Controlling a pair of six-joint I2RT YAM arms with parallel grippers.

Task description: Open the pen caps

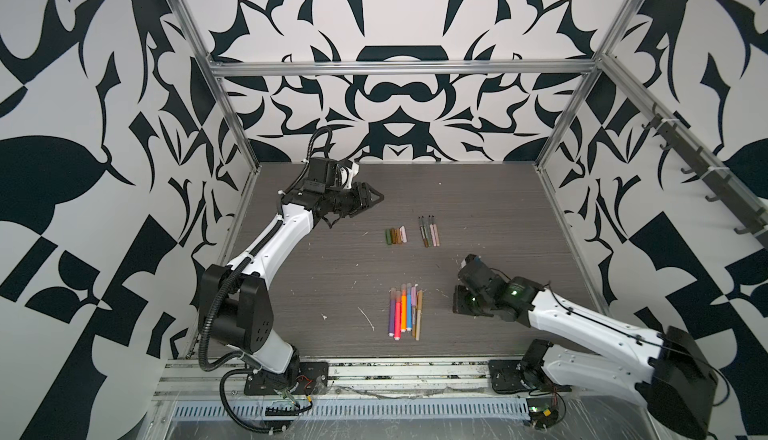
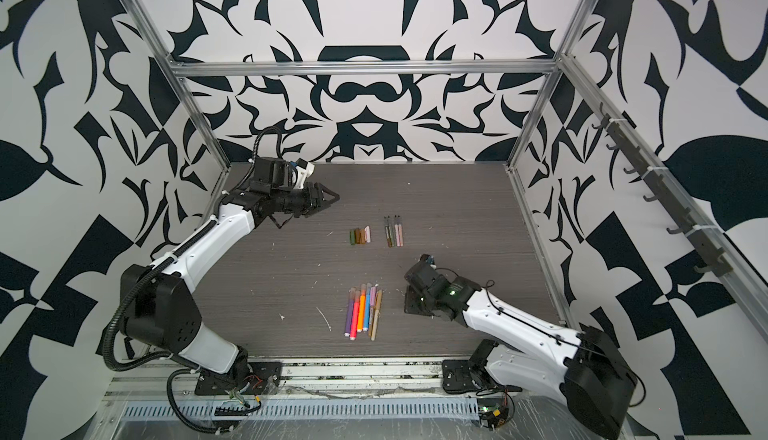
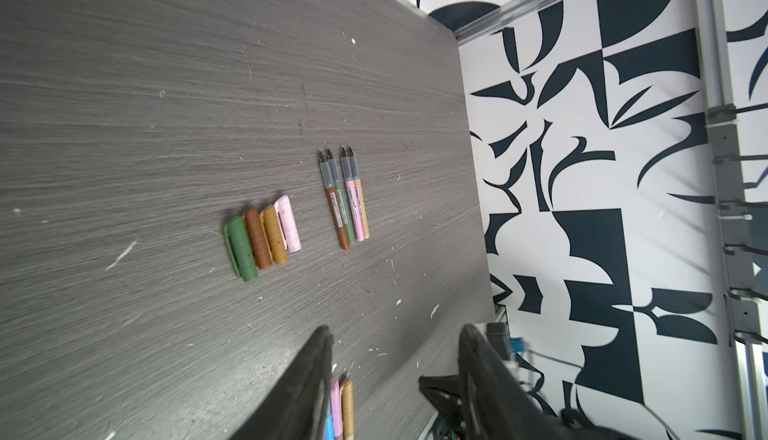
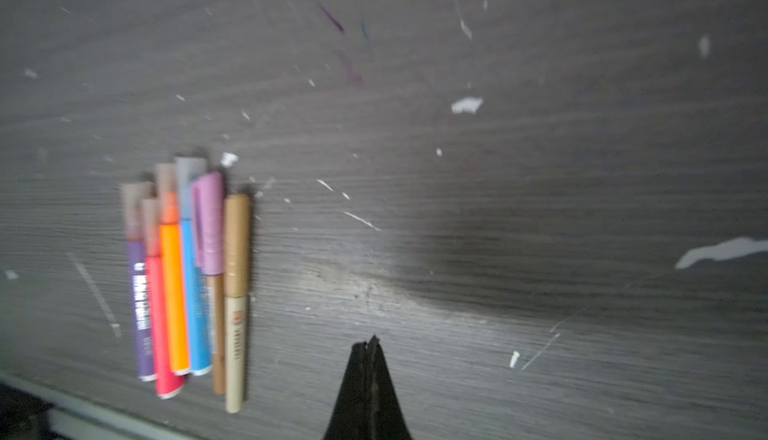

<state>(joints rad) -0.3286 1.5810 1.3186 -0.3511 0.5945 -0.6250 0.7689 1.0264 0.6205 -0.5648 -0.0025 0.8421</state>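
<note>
Grey wood-grain table (image 1: 478, 192): nearest the front lie six capped pens (image 1: 404, 311), bright and muted, bundled. Just right of them the right gripper (image 4: 371, 342) is pinched closed, empty. Beyond them, four loose caps (image 1: 397, 235) lie beside four uncapped pens (image 1: 429, 232). Farther left, the left gripper (image 1: 376, 197) hovers half-parted, empty.

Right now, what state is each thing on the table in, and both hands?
Four thin pens: uncapped, tips bare, lying side by side.
Four loose caps: off, in a row beside them.
Six nearer pens: capped, lying together.
Left hand: open, empty.
Right hand: shut, empty.
</note>
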